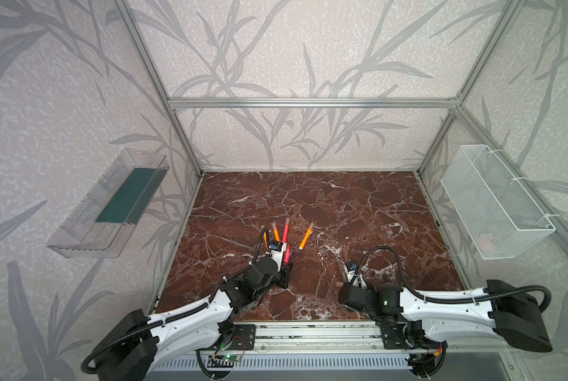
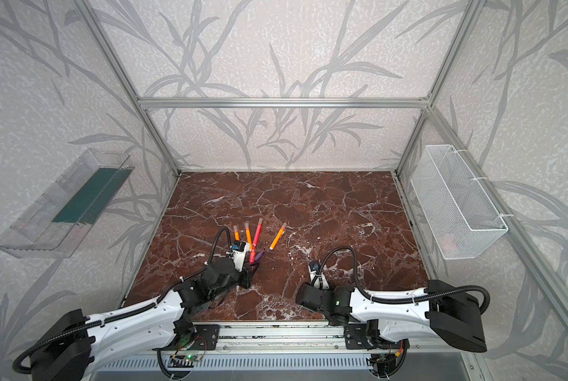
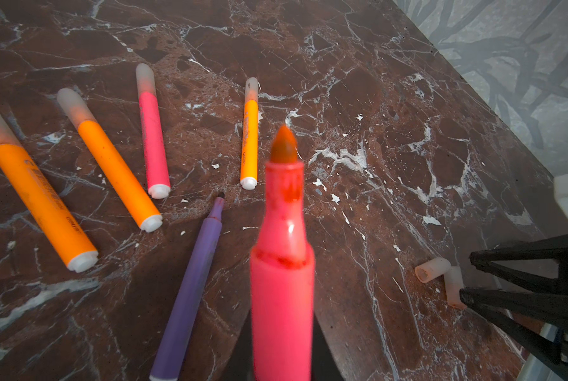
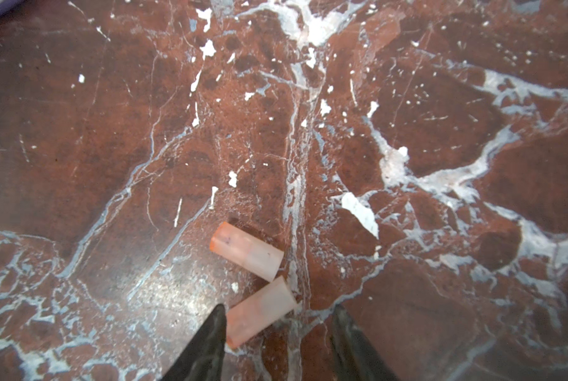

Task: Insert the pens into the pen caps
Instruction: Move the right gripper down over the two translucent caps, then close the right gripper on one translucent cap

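Left tool (image 1: 286, 267) clamps an uncapped pink pen (image 3: 281, 264); right tool (image 4: 279, 316), seemingly open, straddles a cap (image 4: 259, 310) (four capped, two left).

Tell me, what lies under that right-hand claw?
Two loose pen caps on the marble table. The nearer cap lies between the right gripper's open fingers; one finger hides its edge.

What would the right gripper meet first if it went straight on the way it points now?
The right gripper would probably meet the nearer pen cap first; it lies slanted, partly between the open jaws. The second pen cap lies just beyond. Depth is unclear.
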{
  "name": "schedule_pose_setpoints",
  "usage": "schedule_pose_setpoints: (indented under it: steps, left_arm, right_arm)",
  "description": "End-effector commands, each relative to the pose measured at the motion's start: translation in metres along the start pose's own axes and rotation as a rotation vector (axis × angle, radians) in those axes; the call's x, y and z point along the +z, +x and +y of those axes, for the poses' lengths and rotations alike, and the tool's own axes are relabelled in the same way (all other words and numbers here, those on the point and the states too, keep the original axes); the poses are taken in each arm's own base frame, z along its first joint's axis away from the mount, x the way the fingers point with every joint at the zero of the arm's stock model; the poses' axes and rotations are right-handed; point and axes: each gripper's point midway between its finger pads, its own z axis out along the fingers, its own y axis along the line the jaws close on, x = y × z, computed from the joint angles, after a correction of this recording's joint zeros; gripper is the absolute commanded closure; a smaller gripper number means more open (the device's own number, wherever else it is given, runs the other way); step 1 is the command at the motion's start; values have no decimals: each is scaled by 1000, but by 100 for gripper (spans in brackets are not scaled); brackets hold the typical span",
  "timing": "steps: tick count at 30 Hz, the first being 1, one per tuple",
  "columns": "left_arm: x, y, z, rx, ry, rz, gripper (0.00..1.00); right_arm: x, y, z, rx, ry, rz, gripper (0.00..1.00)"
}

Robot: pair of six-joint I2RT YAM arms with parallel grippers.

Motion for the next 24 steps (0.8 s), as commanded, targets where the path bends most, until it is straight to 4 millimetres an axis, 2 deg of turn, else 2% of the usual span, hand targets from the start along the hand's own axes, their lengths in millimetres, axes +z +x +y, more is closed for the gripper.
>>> schedule_pose_setpoints:
  steps: [1, 4, 10, 20, 24]
  left_arm:
    - [-1, 3, 3, -15, -4, 0, 100]
    - [-1, 3, 3, -16, -3, 2, 100]
    - [-1, 4, 2, -17, 2, 5, 100]
    - [-2, 3, 1, -18, 6, 3, 100]
    - [-3, 4, 2, -18, 5, 4, 100]
  right_arm:
    - [-2, 3, -13, -1, 41, -12, 55]
    - [-1, 4, -13, 0, 40, -12, 60]
    - [2, 4, -9, -8, 40, -4, 60]
    - [9, 7, -4, -8, 41, 7, 52]
    - [11, 10, -12, -16, 93, 26, 57]
